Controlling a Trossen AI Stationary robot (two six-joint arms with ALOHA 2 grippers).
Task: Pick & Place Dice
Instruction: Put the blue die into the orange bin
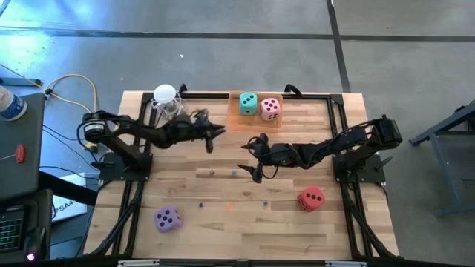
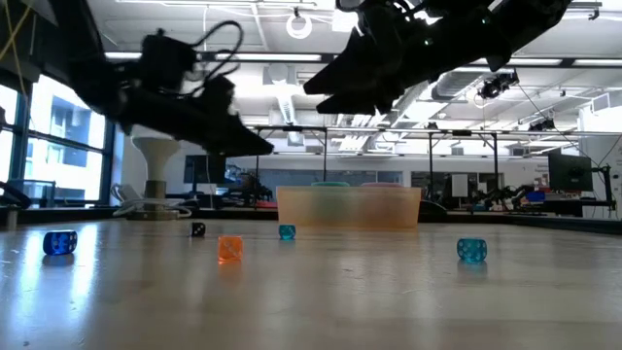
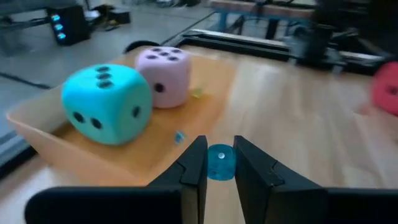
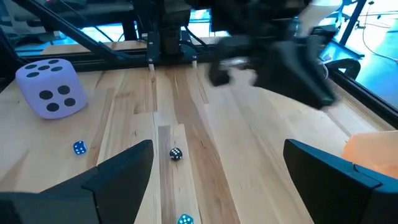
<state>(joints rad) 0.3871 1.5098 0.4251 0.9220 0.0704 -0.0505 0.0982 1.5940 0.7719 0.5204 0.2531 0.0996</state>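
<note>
The teal die [image 1: 248, 104] and the pink die [image 1: 270, 109] rest in an orange tray [image 1: 236, 120] at the table's far edge; both also show in the left wrist view [image 3: 107, 102] [image 3: 164, 74]. The purple die [image 1: 167, 219] lies near left and the red die [image 1: 311, 199] near right on the table. My left gripper [image 1: 213, 138] hovers just left of the tray, shut on a tiny blue bead cube [image 3: 219, 163]. My right gripper [image 1: 252, 159] is open and empty above mid-table, its fingers wide apart [image 4: 227, 180]. My left gripper pinches the tiny blue bead cube by two opposite sides [image 3: 211, 163] between its two fingers, near their tips. The fingers reach about level toward the tray. The bead is lifted clear of the table.
Several tiny beads lie scattered on the middle of the table [image 2: 229, 248] [image 2: 471, 250] [image 4: 175, 154], and two lie in the tray [image 3: 179, 137]. A clear vessel with a white top [image 1: 166, 100] stands at the far left. A black frame runs along the table's edges.
</note>
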